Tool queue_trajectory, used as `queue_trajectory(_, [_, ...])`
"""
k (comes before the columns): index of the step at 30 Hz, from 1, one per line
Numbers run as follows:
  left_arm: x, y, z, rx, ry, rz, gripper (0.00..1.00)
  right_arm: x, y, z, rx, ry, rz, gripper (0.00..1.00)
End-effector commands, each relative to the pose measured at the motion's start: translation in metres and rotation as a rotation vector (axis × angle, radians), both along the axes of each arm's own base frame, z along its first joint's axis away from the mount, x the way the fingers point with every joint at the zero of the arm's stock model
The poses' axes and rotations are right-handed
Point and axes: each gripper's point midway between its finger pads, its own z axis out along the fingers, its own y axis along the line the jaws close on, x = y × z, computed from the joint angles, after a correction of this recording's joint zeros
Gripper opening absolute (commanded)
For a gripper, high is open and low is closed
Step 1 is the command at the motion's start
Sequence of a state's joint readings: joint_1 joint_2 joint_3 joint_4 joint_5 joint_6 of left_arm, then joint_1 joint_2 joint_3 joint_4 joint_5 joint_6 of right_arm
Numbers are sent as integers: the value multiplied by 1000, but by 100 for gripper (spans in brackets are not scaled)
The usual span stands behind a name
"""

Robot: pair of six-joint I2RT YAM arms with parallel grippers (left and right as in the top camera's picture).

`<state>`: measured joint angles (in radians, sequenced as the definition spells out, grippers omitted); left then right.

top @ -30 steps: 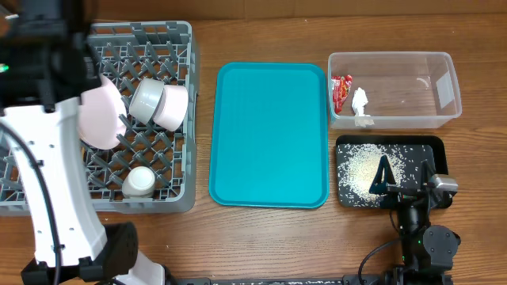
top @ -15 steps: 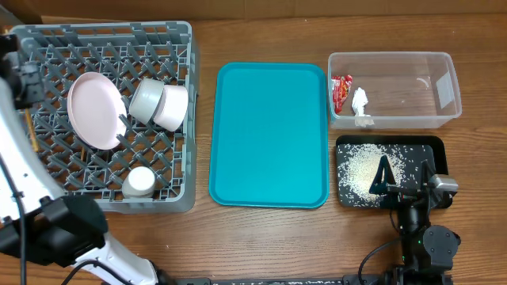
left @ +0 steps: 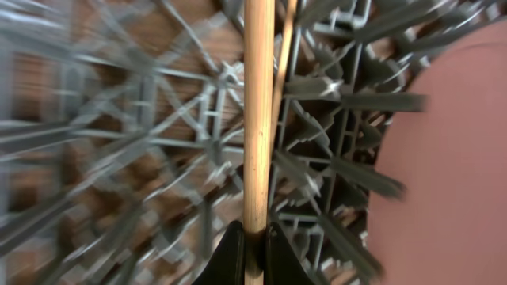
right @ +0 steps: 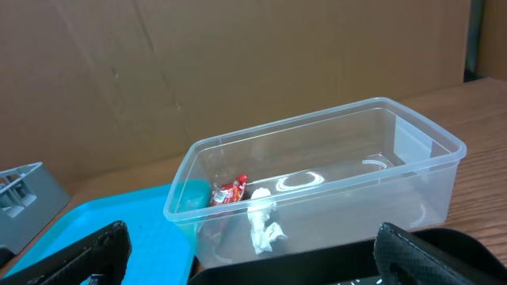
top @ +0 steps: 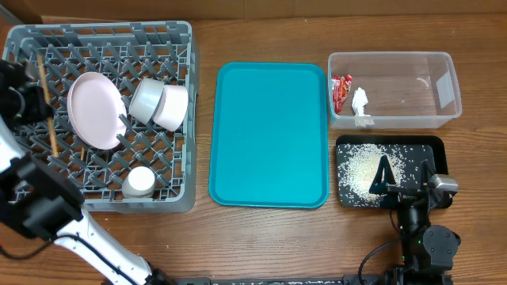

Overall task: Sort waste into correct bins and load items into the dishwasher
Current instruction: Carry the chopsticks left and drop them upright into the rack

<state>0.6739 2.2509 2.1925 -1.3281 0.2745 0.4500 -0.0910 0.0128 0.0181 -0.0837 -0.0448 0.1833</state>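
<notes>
one wooden chopstick is pinched near its middle by the left gripper [left: 253, 252], its fingers closed tight on it; in the overhead view the stick is over the left part of the grey dish rack [top: 162, 203], just beside the round plate [top: 95, 109] that leans among the pegs; the wrist picture is blurred, so i cannot tell if it touches the lattice or hangs above it; two bowls [top: 146, 99] and the small cup [top: 141, 180] sit in the rack; the red wrapper [top: 341, 91] and the white tissue [top: 360, 103] are in the clear tub [top: 412, 87], the rice grains [top: 360, 165] on the black tray [top: 424, 154]; the right gripper [top: 405, 186] rests at the near edge of that tray, fingers wide apart, holding nothing; i judge the step in hand is to set down the chopstick, the last item; to do it well, lower it flat along a row of pegs, so it rests on the grid and does not slip through an opening; hold it away from the plate, because a push could tip it; open the fingers only when the stick is supported, then lift straight up
</notes>
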Motion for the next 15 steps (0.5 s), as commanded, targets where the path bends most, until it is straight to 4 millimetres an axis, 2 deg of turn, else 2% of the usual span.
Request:
queue_trajectory(1, [10, -16, -25, -94, -15, -80, 4, 0, -2, -2, -2, -4, -9, 100])
queue_trajectory(3, [12, -15, -30, -92, -12, -82, 6, 0, -2, -2, -2, -4, -9, 100])
queue_trajectory(5, [14, -13, -27, -86, -21, -73, 25, 0, -2, -2, -2, -4, -9, 100])
queue_trajectory(6, [14, -11, -24, -83, -22, -56, 100, 0, -2, -2, -2, -4, -9, 100])
queue_trajectory(7, [15, -9, -19, -84, -25, -35, 100, 0, -2, -2, -2, -4, -8, 100])
queue_trajectory(10, [14, -9, 14, -70, -45, -25, 100, 0, -2, -2, -2, -4, -8, 100])
queue_trajectory(15, [11, -14, 93, -12, -152, 24, 100, 0, -2, -2, -2, -4, -9, 100])
